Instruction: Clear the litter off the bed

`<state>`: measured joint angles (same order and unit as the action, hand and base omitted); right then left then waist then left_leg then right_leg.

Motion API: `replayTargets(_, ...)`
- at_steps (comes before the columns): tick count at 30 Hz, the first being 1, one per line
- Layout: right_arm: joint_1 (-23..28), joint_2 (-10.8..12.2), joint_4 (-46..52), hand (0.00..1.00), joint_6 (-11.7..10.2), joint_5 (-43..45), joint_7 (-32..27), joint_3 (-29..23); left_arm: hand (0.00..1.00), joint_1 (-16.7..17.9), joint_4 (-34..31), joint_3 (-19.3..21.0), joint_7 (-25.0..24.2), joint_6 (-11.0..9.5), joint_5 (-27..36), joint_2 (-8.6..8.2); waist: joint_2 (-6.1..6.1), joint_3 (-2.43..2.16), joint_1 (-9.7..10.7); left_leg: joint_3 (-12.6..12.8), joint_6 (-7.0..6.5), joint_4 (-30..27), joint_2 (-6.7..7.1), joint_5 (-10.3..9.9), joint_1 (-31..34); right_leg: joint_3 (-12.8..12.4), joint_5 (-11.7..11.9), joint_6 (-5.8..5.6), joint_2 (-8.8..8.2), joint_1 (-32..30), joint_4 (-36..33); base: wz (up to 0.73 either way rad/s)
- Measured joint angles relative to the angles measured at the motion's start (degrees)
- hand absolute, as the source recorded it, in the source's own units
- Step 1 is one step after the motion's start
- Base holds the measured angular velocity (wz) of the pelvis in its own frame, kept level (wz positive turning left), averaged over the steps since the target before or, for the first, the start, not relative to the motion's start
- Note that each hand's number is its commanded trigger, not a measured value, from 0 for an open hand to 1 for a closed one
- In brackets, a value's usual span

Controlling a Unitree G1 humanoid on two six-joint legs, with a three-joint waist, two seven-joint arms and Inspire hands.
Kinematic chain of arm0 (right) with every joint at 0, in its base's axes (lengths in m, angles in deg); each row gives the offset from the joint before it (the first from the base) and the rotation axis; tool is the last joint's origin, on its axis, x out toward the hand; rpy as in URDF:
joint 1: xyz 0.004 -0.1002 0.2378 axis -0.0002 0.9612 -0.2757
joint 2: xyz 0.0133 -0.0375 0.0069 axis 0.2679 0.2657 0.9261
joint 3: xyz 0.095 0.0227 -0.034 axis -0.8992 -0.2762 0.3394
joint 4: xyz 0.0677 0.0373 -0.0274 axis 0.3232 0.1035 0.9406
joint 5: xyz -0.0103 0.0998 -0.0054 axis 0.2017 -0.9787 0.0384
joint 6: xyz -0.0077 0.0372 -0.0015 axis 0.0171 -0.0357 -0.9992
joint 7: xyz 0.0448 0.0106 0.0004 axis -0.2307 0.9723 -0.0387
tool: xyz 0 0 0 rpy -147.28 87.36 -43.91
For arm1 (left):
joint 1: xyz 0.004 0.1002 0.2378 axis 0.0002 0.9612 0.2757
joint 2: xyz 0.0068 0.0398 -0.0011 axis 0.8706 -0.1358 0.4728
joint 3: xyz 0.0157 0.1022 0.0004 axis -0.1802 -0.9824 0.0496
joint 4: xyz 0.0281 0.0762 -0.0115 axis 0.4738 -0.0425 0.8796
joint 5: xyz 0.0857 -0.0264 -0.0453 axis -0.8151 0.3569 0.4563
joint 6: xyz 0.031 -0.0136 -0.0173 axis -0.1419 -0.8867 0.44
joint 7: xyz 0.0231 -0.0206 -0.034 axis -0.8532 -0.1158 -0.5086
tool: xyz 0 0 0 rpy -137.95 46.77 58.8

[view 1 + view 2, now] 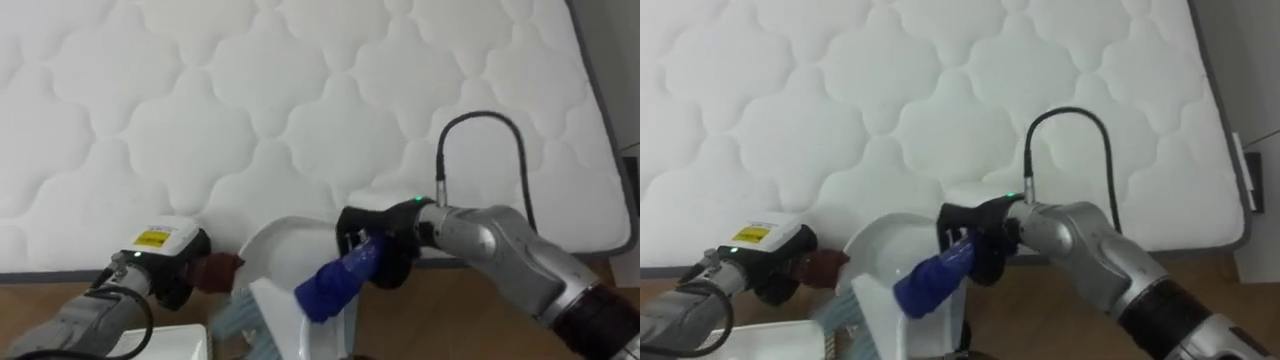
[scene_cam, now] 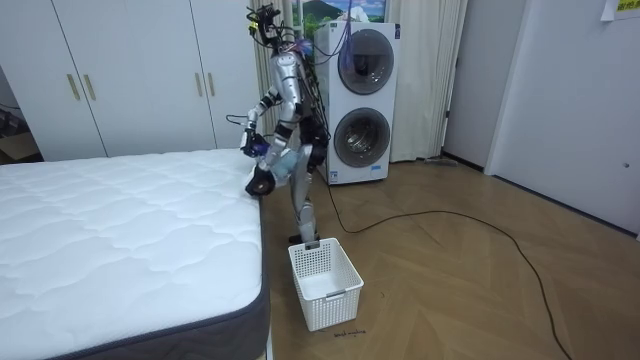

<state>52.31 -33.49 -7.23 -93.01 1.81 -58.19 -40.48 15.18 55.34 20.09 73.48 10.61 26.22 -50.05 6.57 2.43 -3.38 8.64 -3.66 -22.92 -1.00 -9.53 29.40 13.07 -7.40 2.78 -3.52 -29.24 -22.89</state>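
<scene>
Right hand (image 1: 388, 250) tight round blue handle (image 1: 335, 282), left hand (image 1: 180, 280) round reddish handle (image 1: 216, 268) — white dustpan (image 1: 285, 255) cut off below.

Background stuff: tall white wardrobe doors with brass-coloured handles (image 2: 130, 80) run along the back wall. Next to them, on the room view's right, two white front-loading washing machines (image 2: 360, 105) are stacked one on the other. There's a pale full-length curtain (image 2: 420, 70) just past those. A white slatted plastic laundry basket (image 2: 335, 305) sits upright on the herringbone wood floor (image 2: 470, 290) and looks empty.
</scene>
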Motion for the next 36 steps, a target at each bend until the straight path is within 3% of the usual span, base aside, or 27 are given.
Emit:
replayTargets(5, -0.2, -0.1, -7.3, 1.0, -3.1, -11.3, 0.0, -1.3, 1.0, 1.7, 0.1, -0.3, 0.1, -0.5, -0.6, -1.03, 0.2, -0.04, 1.5, -0.9, -0.65, 0.3, 1.6, 0.4, 0.1, 0.2, -1.6, -0.47, -1.74, -1.2, -3.1, 0.17)
replayTargets(11, 0.1, -1.6, -12.1, 1.0, -5.3, -17.8, -2.1, -4.9, 1.0, 2.0, 0.8, 0.8, 0.0, -1.3, -1.6, -0.95, 0.81, 0.08, 3.3, -0.8, -0.77, -0.2, 1.73, 0.4, 0.8, -0.1, -1.6, -0.42, -2.01, -1.9, -3.6, -0.01)
replayTargets(16, 1.5, -1.5, -14.3, 1.0, -5.7, -18.3, -5.7, -10.4, 1.0, 2.9, 1.6, 3.0, 0.7, -3.0, -3.0, -0.97, 1.24, -0.03, 4.4, -0.6, -0.85, -1.0, 1.71, 0.3, 2.0, -0.5, -1.6, -0.36, -1.65, -3.3, -4.3, -0.04)
replayTargets(22, 2.4, -1.5, -16.3, 1.0, -6.6, -18.4, -9.5, -14.2, 1.0, 2.8, 3.6, 5.0, 1.4, -4.7, -4.6, -2.19, 1.28, -0.02, 4.6, -0.3, -0.86, -2.1, 1.72, 0.3, 2.0, -0.6, -1.9, -0.25, -2.32, -3.4, -5.6, -0.03)
replayTargets(26, 2.7, -1.5, -17.5, 1.0, -7.9, -20.7, -10.4, -15.2, 1.0, 3.0, 3.7, 5.3, 1.8, -5.7, -4.2, -2.62, 1.19, 0.03, 4.6, -0.5, -0.96, -2.7, 1.67, 0.2, 1.9, -0.5, -2.0, -0.19, -2.43, -3.0, -5.8, 0.02)
replayTargets(31, 2.7, -1.4, -18.2, 1.0, -7.9, -24.7, -11.5, -15.8, 1.0, 3.0, 3.6, 5.3, 1.8, -5.7, -4.3, -2.7, 1.07, 0.1, 4.2, -0.5, -1.02, -2.6, 1.74, -0.1, 1.0, -1.4, -2.1, -0.29, -2.15, -2.4, -5.4, -0.02)
replayTargets(33, 3.1, -1.4, -18.3, 1.0, -7.9, -26.7, -12.3, -16.3, 1.0, 3.2, 3.6, 5.6, 1.8, -5.8, -4.4, -2.8, 0.74, 0.32, 4.1, -0.7, -1.0, -2.5, 1.68, 0.0, 0.4, -1.3, -2.1, -0.31, -1.94, -1.5, -4.6, -0.03)
replayTargets(34, 3.7, -1.4, -18.3, 0.78, -7.9, -27.7, -13.5, -16.4, 1.0, 3.8, 3.6, 5.8, 2.2, -5.8, -4.3, -2.87, 0.68, 0.33, 4.0, -0.6, -1.0, -2.2, 1.69, 0.0, -0.6, -1.4, -2.1, -0.32, -1.89, -0.6, -4.4, 0.0)
replayTargets(36, 4.6, -1.4, -19.0, 0.0, -8.3, -28.9, -14.2, -17.3, 1.0, 4.8, 3.6, 6.4, 2.8, -5.8, -4.2, -3.31, 0.3, 0.4, 4.0, -0.7, -1.0, -1.5, 1.63, 0.0, -1.9, -1.9, -1.9, -0.59, -1.42, 1.0, -3.3, -0.02)
